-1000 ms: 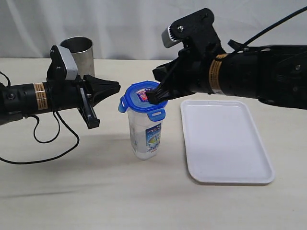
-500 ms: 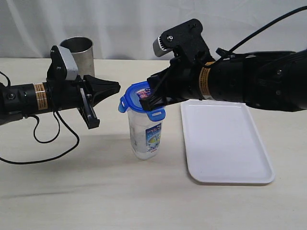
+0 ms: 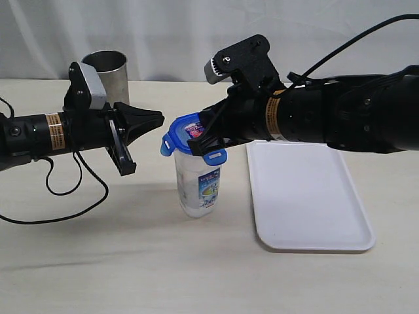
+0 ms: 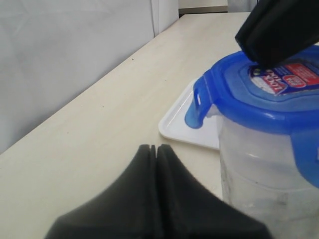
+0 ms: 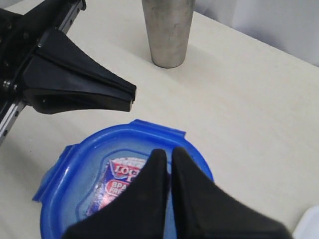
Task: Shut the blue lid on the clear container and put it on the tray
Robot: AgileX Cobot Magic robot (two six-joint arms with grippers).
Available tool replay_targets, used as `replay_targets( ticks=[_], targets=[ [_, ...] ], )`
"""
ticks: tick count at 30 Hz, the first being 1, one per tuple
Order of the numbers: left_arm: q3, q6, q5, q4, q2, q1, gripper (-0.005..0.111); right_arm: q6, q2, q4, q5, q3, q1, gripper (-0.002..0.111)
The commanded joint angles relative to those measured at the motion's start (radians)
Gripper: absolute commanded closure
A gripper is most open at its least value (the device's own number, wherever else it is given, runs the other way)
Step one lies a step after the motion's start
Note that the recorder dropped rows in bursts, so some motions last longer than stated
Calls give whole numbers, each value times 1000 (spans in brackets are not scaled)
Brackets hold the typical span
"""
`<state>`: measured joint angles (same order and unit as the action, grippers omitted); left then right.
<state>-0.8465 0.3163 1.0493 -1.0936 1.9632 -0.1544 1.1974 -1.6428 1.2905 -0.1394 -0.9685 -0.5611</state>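
While right tool [image 3: 198, 139], tips together, touches blue lid [image 3: 178, 134] — left tool [image 3: 157, 120] just beside; likewise together.

The lid [image 3: 178, 136] sits on the container [image 3: 198, 186], left of the tray [image 3: 308, 196].

Black arms [image 3: 33, 134], orange wrist labels [image 3: 55, 132], grey camera housings [image 3: 93, 85], loose black cables [image 3: 78, 196]

I see a pale cream tabletop [image 3: 118, 261] filling my view, smooth and matte, under soft even light with faint shadows. Behind its far edge hangs a white fabric backdrop [image 3: 183, 33] with gentle vertical folds
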Motion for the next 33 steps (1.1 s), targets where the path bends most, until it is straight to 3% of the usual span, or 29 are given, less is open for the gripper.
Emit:
replay_targets(
  ticks=[1, 12, 22, 25, 28, 31, 33],
  targets=[
    [-5, 2, 7, 14, 1, -4, 107, 7, -8, 7, -5, 4, 0, 104],
    [-5, 3, 5, 15, -12, 5, 107, -5, -8, 7, 35, 4, 0, 104],
    [-2, 118, -66, -50, -78, 28, 107, -27, -2, 7, 29, 4, 0, 104],
    [37, 99, -89, 31, -78, 28, 107, -31, -2, 6, 29, 4, 0, 103],
    [130, -49, -4, 206, -78, 60, 107, -34, -2, 4, 29, 4, 0, 103],
    [157, -15, 119, 26, -78, 86, 107, -34, -2, 4, 29, 4, 0, 103],
    [195, 18, 112, 65, -78, 86, 107, -34, -2, 4, 29, 4, 0, 103]
  ],
)
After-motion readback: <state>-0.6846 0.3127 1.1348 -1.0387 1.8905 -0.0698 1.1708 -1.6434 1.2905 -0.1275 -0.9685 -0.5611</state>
